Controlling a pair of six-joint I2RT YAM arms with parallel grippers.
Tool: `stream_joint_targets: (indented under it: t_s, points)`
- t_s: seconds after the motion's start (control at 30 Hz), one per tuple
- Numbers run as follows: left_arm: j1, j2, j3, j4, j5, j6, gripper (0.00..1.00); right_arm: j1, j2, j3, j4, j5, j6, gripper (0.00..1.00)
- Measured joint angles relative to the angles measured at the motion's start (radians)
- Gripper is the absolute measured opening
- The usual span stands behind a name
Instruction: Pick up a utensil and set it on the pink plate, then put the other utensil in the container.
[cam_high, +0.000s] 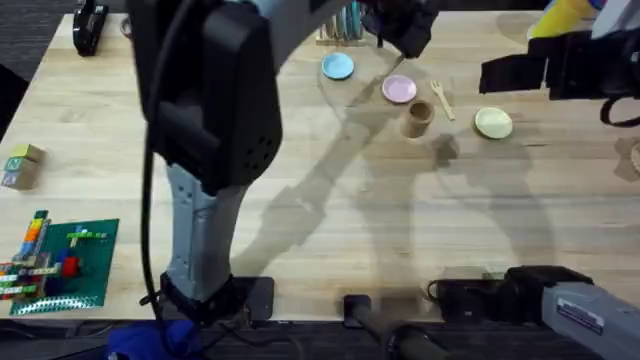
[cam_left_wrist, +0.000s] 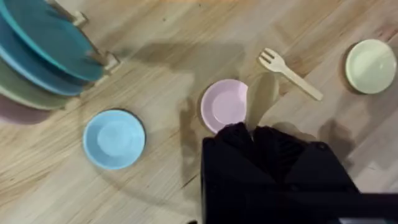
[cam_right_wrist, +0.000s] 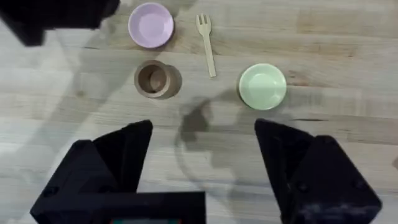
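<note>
Tabletop (cam_high: 330, 220): pale wood plank, task things grouped at the far middle.

Left gripper (cam_left_wrist: 252, 132): reached far across, hanging just beyond the far edge of the pink plate (cam_left_wrist: 222, 104). Jaws drawn together. Whether something thin is pinched between them I cannot tell.

Right gripper (cam_right_wrist: 202, 146): held above the tabletop on the right side of the group, jaws spread wide, nothing between them.

Yellow-green plate (cam_right_wrist: 262, 86) and blue plate (cam_left_wrist: 114, 138): flank the group, not part of the job. The pink plate sits bare between the blue plate and the fork.

Container (cam_right_wrist: 154, 79): tan cylindrical cup, upright, mouth up, looks empty. It stands just beside the pink plate, on its near side, apart from it.

Fork (cam_right_wrist: 208, 50): lies flat on the tabletop between the pink plate and the yellow-green plate, touching neither. Prongs point away from the robot, handle trails back toward the near side.

Handling judgement, fork:
- Wood, thin, so likely very light and stiff; no flex expected under the jaws.
- Lies low on the board, so the jaws must come right down to the surface. A shallow pinch may skate it sideways.
- Best hold: across the handle at mid-length, jaws square to its axis. The prongs are too short and wide to pinch well.
- Light cup, so a fork dropped against its rim could tip it. Judged safer to lower the fork prongs-down into the mouth before release.
</note>
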Motion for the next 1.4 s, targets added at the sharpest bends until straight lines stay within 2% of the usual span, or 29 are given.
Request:
stream_joint_targets:
  t_s: [0.6,1.27,1.33,1.4]
  points:
    - [-0.001,0.169,0.000,0.024,0.003,-0.008,0.040,0.000,0.000,0.000,0.000,0.000,0.000,0.998]
    - [-0.001,0.175,0.000,0.054,0.004,-0.020,0.044,0.000,0.000,0.000,0.000,0.000,0.000,0.998]
    - [-0.001,0.175,0.000,0.054,0.004,-0.023,0.125,0.000,0.000,0.000,0.000,0.000,0.000,0.998]
    - [-0.001,0.175,0.000,0.054,0.004,-0.028,0.258,0.000,0.000,0.000,0.000,0.000,0.000,0.998]
